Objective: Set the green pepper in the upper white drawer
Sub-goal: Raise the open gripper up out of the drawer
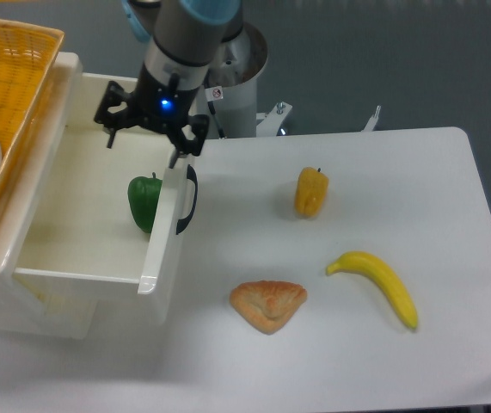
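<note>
The green pepper lies inside the upper white drawer, against the inner side of its front panel, whose black handle faces the table. My gripper hangs open above the drawer's back right corner, over the front panel's top edge, with nothing between its fingers. It is apart from the pepper, up and a little to the right of it.
A yellow woven basket with a bowl of small fruit sits on top at the far left. On the white table lie a yellow-orange pepper, a banana and a pastry.
</note>
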`<action>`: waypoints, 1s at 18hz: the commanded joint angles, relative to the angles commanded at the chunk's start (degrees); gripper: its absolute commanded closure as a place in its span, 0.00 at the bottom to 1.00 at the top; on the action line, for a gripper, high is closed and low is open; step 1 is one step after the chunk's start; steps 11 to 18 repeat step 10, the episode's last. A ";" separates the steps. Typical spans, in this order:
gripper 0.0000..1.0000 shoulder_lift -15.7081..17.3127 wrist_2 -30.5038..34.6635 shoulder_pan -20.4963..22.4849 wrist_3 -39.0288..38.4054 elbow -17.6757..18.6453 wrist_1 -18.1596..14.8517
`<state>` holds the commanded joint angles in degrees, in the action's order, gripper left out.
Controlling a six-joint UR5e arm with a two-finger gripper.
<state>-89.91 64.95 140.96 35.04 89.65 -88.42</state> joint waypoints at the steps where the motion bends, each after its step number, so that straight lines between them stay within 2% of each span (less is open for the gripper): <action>1: 0.00 -0.26 0.26 1.32 2.20 0.00 -0.17; 10: 0.00 -0.62 6.68 8.97 11.98 0.79 -0.26; 18: 0.00 -0.62 6.68 8.97 11.98 0.79 -0.26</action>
